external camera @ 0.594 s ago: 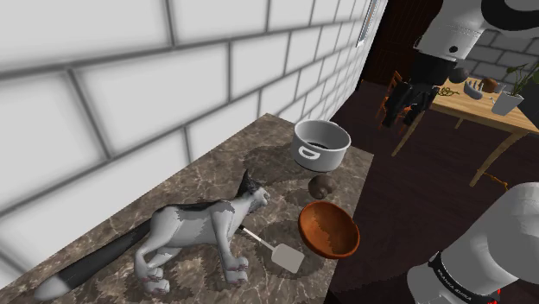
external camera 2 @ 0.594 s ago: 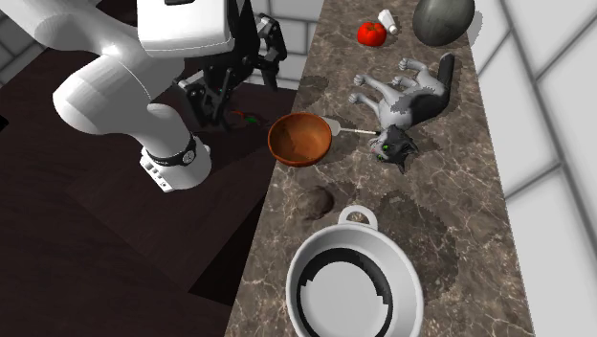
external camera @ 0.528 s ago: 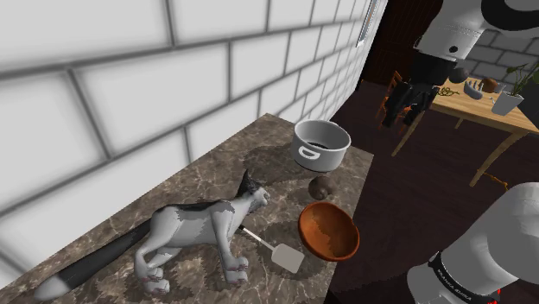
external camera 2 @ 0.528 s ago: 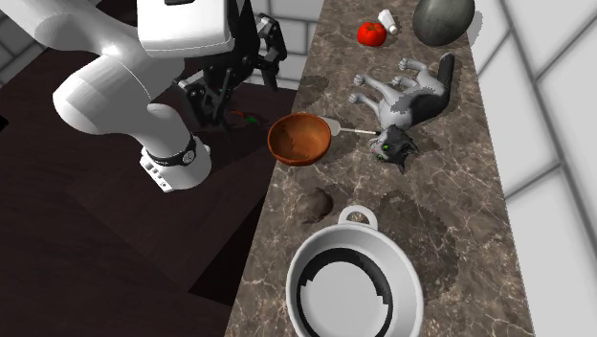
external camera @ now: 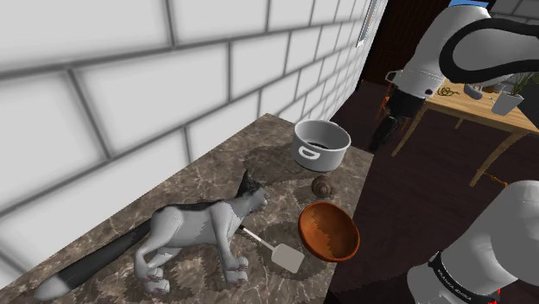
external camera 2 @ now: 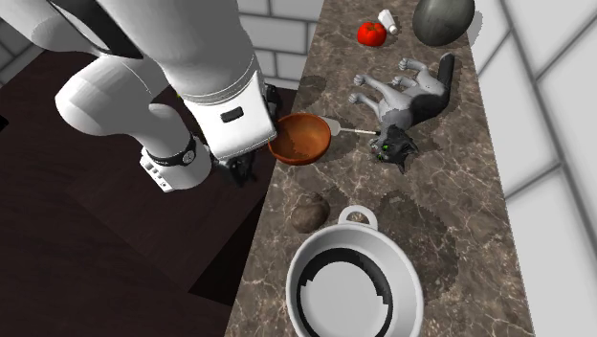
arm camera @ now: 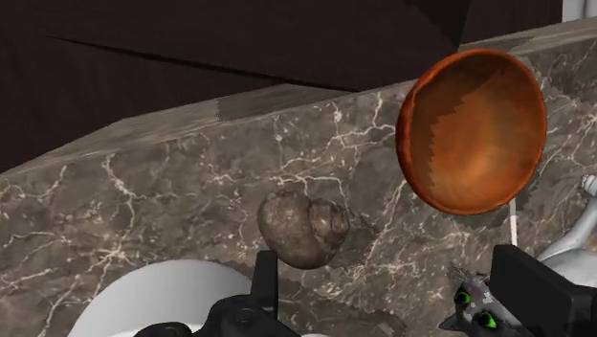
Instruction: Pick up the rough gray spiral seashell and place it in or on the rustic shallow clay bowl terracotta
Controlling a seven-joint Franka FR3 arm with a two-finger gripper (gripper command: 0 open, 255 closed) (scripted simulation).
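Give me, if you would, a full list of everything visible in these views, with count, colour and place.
counter: 1, brown marble, along the tiled wall
bowl: 1, reddish brown, empty, at the counter's edge
pot: 1, white, on the counter farther along from the bowl
seashell: 1, grey-brown, on the counter between pot and bowl
toy cat: 1, grey and white, beside the bowl
spatula: 1, white, between toy cat and bowl
tomato: 1, red, past the toy cat
small bottle: 1, white, next to the tomato
oval object: 1, dark grey, near the small bottle
wooden table: 1, tan, beyond the counter
arm: 1, white
gripper: 1, black, open, facing the seashell, holding nothing
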